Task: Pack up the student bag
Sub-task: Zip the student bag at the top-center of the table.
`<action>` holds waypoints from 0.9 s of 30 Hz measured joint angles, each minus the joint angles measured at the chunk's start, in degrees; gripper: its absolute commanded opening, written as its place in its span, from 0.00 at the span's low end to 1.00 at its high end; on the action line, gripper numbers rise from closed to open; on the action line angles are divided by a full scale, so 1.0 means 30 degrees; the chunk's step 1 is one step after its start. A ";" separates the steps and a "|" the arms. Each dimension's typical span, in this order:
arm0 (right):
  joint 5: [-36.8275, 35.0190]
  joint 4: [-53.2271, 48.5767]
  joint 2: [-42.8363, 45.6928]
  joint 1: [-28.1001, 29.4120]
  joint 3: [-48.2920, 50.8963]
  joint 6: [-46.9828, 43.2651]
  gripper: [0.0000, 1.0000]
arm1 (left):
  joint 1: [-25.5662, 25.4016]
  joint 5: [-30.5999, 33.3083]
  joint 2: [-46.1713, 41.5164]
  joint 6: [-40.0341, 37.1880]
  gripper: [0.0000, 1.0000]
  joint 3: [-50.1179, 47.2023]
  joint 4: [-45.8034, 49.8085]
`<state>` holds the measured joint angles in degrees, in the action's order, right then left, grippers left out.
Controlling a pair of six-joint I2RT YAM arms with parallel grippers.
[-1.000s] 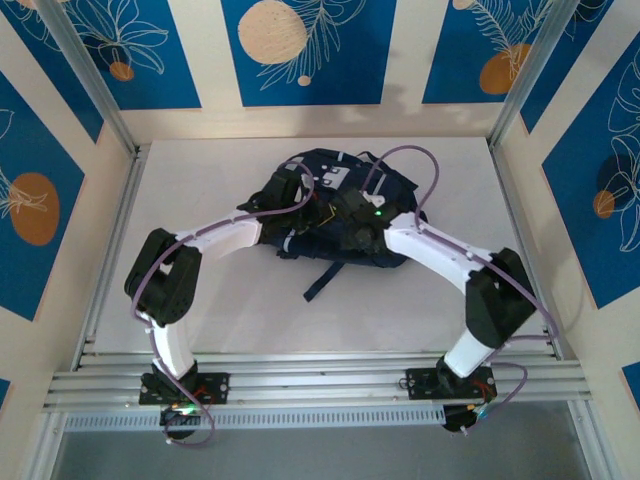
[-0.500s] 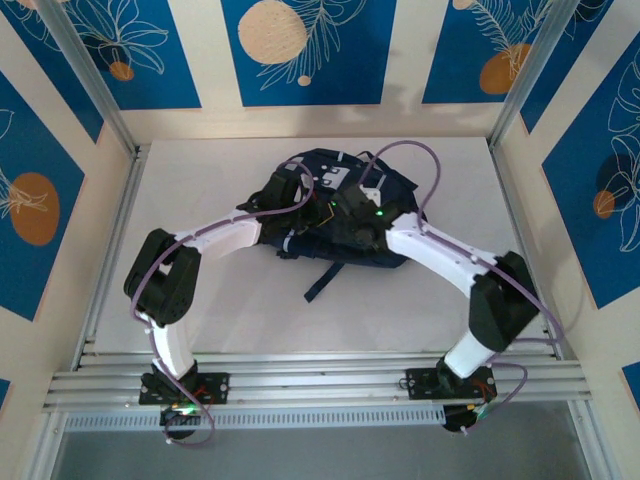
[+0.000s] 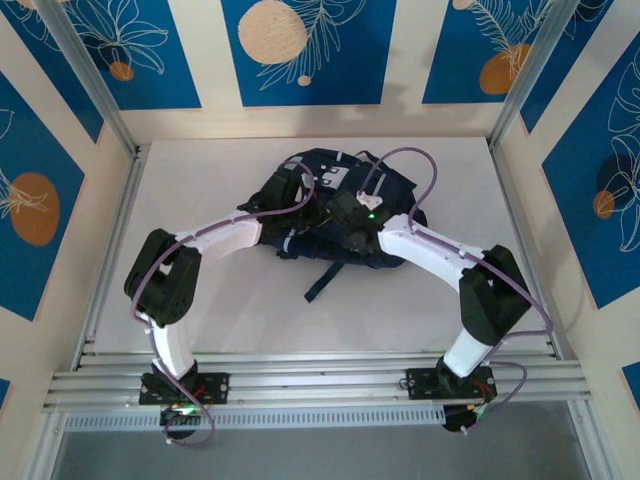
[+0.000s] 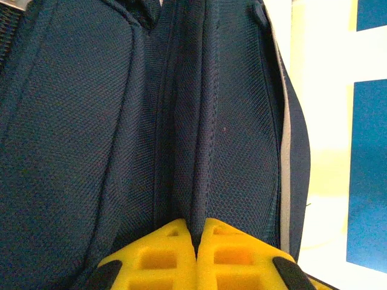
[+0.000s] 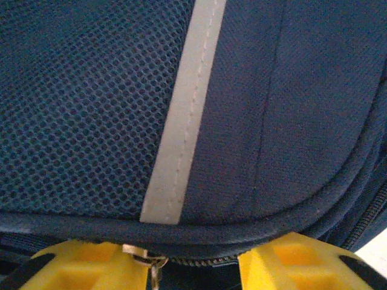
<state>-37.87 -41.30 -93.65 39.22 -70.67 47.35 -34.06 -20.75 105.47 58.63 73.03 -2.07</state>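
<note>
Student bag (image 3: 398, 192) lies on tabletop (image 3: 220, 300), upper centre of top frame. Fabric looks soft and floppy; take it by seams or zipper pull (image 5: 152, 263). Left end effector (image 4: 195, 238) is clamped on a fabric ridge. Right end effector (image 5: 193, 260) is narrowly parted, the pull between its fingers.

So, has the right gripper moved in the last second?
Yes, slightly: seen from above, the right gripper has shifted left and a little toward the bases.
</note>
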 measured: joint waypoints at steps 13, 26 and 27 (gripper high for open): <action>0.1931 0.0452 0.0510 -0.0685 0.0743 -0.0605 0.00 | -0.0029 0.0022 0.0000 -0.0007 0.00 -0.0007 -0.0015; 1.0331 -0.0474 0.1639 -0.4765 0.1035 -0.5537 0.00 | 0.0765 -0.0641 0.0000 -0.1741 0.00 0.0000 0.0714; 1.0666 -0.0670 0.1639 -0.5180 0.1035 -0.6193 0.00 | 0.0845 -0.0787 0.0000 -0.1909 0.00 0.0015 0.0852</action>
<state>-5.87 -43.31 -88.73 23.68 -67.57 28.77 -31.53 -23.11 105.47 52.90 73.08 0.49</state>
